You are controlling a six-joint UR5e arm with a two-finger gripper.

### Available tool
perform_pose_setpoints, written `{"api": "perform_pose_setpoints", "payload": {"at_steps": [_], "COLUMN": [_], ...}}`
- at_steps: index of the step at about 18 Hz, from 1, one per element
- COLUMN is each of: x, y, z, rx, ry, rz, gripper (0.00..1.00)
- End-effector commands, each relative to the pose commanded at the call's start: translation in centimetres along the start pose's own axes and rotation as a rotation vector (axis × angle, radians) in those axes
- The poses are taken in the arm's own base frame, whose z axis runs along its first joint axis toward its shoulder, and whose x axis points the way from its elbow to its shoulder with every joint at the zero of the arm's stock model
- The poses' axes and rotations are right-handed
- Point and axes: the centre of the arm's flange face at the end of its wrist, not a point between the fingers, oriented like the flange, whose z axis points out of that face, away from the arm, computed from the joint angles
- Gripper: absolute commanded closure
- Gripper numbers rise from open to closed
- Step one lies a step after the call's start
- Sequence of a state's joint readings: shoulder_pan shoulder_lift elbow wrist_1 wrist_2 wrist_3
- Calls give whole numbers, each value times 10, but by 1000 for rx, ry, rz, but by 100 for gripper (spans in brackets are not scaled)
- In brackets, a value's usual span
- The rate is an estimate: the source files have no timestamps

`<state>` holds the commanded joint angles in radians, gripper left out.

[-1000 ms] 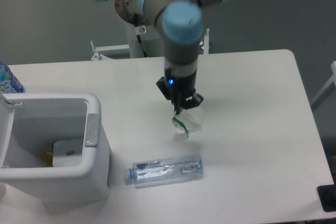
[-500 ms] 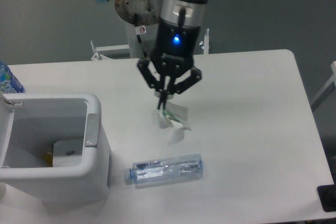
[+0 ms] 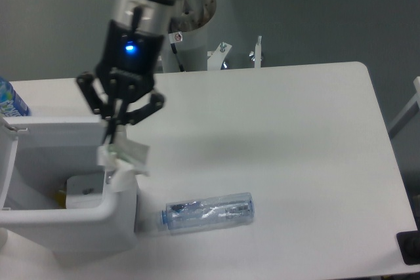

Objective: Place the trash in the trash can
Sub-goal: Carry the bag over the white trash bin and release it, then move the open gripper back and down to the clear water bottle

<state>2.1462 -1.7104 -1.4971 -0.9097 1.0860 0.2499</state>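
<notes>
My gripper is shut on the crumpled translucent-white wrapper with a green strip. It holds the wrapper in the air above the right rim of the white trash can. The wrapper hangs below the fingertips, partly over the bin's mouth. The clear plastic bottle with a pale label lies on its side on the white table, just right of the bin and below the gripper's path.
A bottle with a blue label stands at the far left edge behind the bin. Inside the bin lie a white object and something yellow. The arm's base column rises behind the table.
The gripper has carried the wrapper left, from above the middle of the table to above the bin's right rim. The bottle has not moved.
</notes>
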Motion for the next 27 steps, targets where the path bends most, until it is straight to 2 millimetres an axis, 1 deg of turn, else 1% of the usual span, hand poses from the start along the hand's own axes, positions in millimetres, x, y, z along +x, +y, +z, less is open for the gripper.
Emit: {"api": "perform_pose_setpoints", "payload": {"at_steps": [1, 2, 3, 4, 5, 7, 8, 9, 11, 12, 14, 15, 16, 18, 20, 21, 23, 24, 27], "x": [1, 2, 3, 3, 3, 4, -1, -10, -39, -59, -79, -97, -114, -133, -156, -166, -193, -208, -237], "y": [-1, -5, -5, -5, -6, -6, -6, -6, -10, -12, -14, -11, -7, -4, 7, 12, 20, 25, 43], "z": [0, 1, 3, 4, 3, -1, -1, -6, -22, -30, -38, -41, -36, -40, -40, -42, -49, -45, -15], "rx": [6, 23, 30, 29, 30, 32, 32, 39, 69, 94, 135, 135, 120, 93, 29, 6, -8, -35, -160], "ry": [1, 3, 11, 11, 11, 11, 7, -5, -42, -66, -110, -145, -179, -295, -467, -522, -546, -550, -517], "rz": [11, 46, 79, 80, 77, 72, 61, 30, -98, -156, -183, -203, -214, -208, -205, -207, -202, -168, 24], "gripper": [61, 36, 19, 8, 0, 0, 0, 0, 0, 0, 0, 0, 0, 0, 0, 0, 0, 0, 0]}}
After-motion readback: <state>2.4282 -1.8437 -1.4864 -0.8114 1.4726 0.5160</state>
